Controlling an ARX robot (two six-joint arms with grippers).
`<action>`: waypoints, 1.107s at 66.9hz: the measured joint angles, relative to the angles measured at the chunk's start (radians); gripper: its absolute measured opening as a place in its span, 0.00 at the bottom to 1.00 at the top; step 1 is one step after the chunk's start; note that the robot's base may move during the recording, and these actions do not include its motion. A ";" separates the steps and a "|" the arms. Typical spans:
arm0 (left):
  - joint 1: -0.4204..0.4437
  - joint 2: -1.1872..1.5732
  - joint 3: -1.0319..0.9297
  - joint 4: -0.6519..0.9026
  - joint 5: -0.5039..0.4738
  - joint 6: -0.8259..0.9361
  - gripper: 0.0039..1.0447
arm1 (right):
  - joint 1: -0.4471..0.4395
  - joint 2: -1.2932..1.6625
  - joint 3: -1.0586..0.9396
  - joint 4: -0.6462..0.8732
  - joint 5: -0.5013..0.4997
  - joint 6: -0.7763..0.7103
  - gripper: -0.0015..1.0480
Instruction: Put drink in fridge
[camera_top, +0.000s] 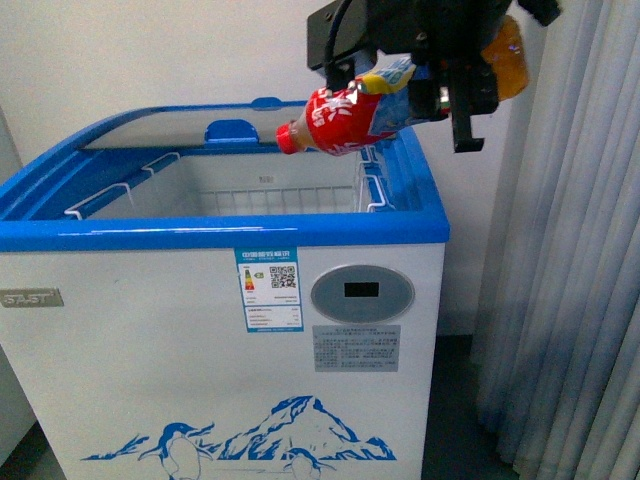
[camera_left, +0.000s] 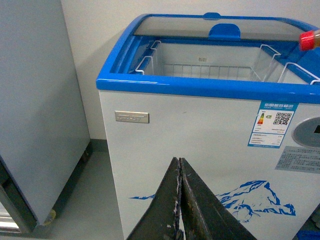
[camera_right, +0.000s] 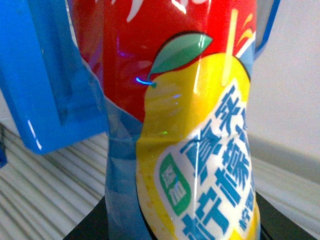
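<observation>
The drink (camera_top: 350, 115), a small bottle with a red cap and red label, lies sideways in my right gripper (camera_top: 425, 95), cap pointing left. It hangs above the right side of the fridge's open top. The fridge (camera_top: 150, 350) is a white chest cooler with a blue rim, a penguin-and-mountain picture and an oval grey display (camera_top: 361, 293). Its glass lid (camera_top: 180, 125) is slid to the back. In the right wrist view the drink's label (camera_right: 190, 125) fills the frame. My left gripper (camera_left: 180, 167) is shut and empty, low in front of the fridge (camera_left: 190, 130). The drink's cap (camera_left: 309, 39) shows there.
A white wire basket (camera_top: 260, 190) hangs inside the fridge. A plain grey-white cabinet (camera_left: 35, 100) stands left of the fridge. Grey curtains (camera_top: 570, 250) hang at the right. A white wall runs behind.
</observation>
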 joint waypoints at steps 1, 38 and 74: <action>0.000 -0.005 -0.002 -0.005 0.000 0.000 0.02 | 0.003 0.015 0.006 0.014 0.002 -0.012 0.38; 0.000 -0.195 -0.037 -0.142 0.000 0.000 0.02 | 0.004 0.229 0.121 0.130 0.015 -0.111 0.52; 0.000 -0.488 -0.036 -0.444 0.000 0.001 0.02 | -0.002 -0.362 -0.472 0.172 -0.122 0.330 0.93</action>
